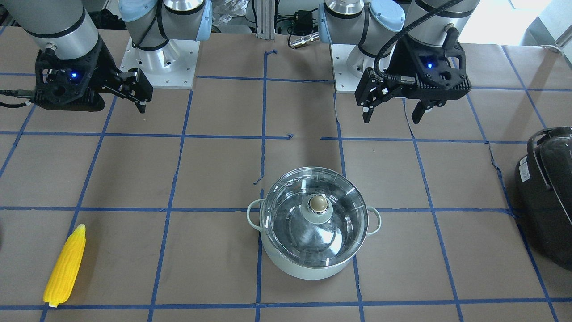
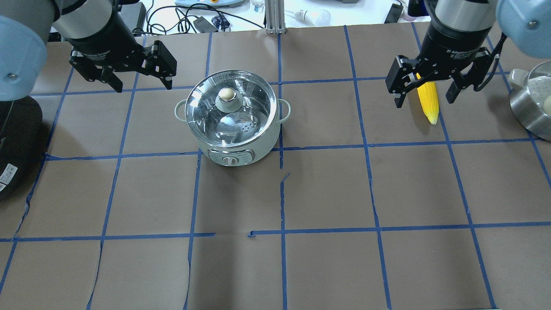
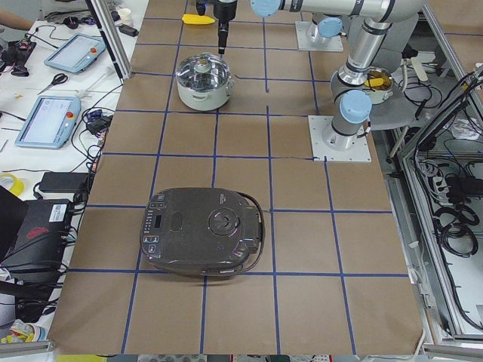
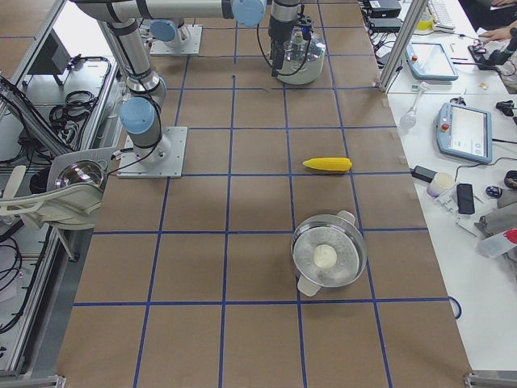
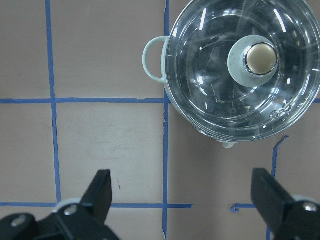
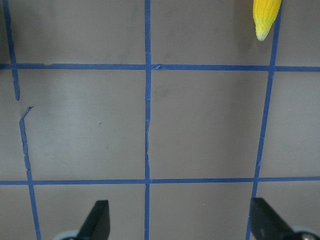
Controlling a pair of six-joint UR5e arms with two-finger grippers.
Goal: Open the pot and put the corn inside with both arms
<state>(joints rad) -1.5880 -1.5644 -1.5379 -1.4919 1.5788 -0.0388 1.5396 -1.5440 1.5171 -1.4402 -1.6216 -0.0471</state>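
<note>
the pot [image 2: 262, 146] stands on the table [image 2: 327, 189] in the half farther from the robot, just to the robot's left of the centre tape line. its glass lid [image 2: 254, 99] sits flat on the rim, with the knob [image 2: 227, 93] on top. the two loop handles [image 2: 180, 110] stick out along the table's length, each with bare paper around it. the left gripper [image 2: 142, 85] hangs above the table near the pot, off toward the robot's left, with its fingers spread wide and nothing in them. its wrist view shows the pot's rim and one handle ahead of the spread fingertips, with only taped paper between.

the corn [image 2: 428, 101] lies flat on the robot's right side, well apart from the pot, with a wide stretch of brown paper between them. its pointed tip faces the robot and its blunt end is nearer the operators' edge of the table. the right gripper [image 2: 423, 100] hangs above the table, its fingers spread and holding nothing. in the right wrist view only the pointed end of the corn shows, at the top edge, apart from both fingers.

a black appliance [image 1: 547, 192] sits toward the table's end on the robot's left, well apart from the pot. a steel pan [image 2: 523, 112] sits toward the end on the robot's right, beyond the corn.
</note>
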